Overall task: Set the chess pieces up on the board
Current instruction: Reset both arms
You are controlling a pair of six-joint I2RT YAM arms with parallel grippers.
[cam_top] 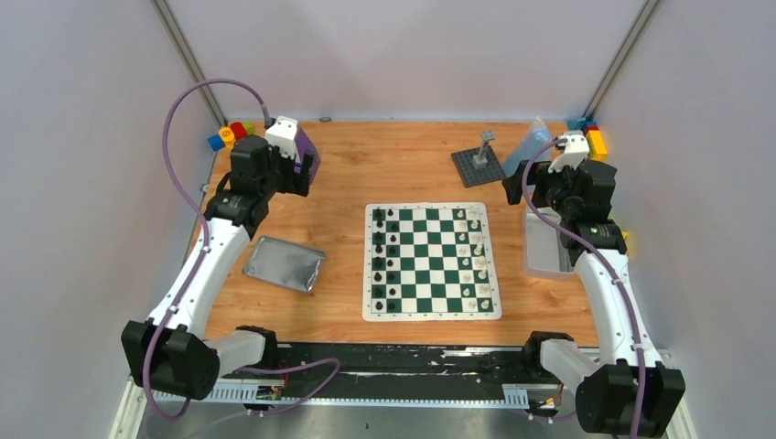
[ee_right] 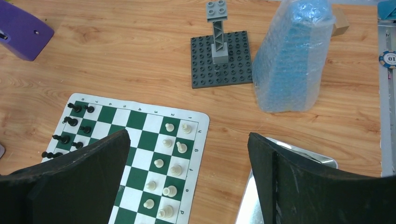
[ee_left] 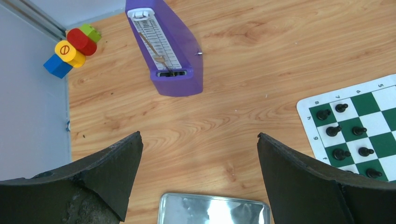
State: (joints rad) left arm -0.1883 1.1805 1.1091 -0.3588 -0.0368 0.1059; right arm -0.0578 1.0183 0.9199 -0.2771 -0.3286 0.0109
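**While both arms hang back, the chess set stands in rows on the board**

Where the wooden table is most open, in its middle, the green and white board (cam_top: 432,261) lies flat between the two arms. Black pieces (cam_top: 385,261) stand in two rows along its left side. White pieces (cam_top: 469,261) stand in two rows along its right side, a few of them slightly out of line.

The left gripper (ee_left: 199,136) hangs over the far left of the table with its fingers spread wide and nothing between them. It is near a purple metronome (ee_left: 173,51) and well apart from the board, which lies to its right. A silver tin (cam_top: 285,263) lies below it, and coloured blocks (ee_left: 72,49) sit in the far left corner.

The right gripper (ee_right: 188,134) hangs over the far right, also wide and empty. It is just beside a blue bubble-wrapped packet (ee_right: 292,60) and a grey studded plate (ee_right: 222,60). The board's white side lies near it, to its left and closer to the arm bases.
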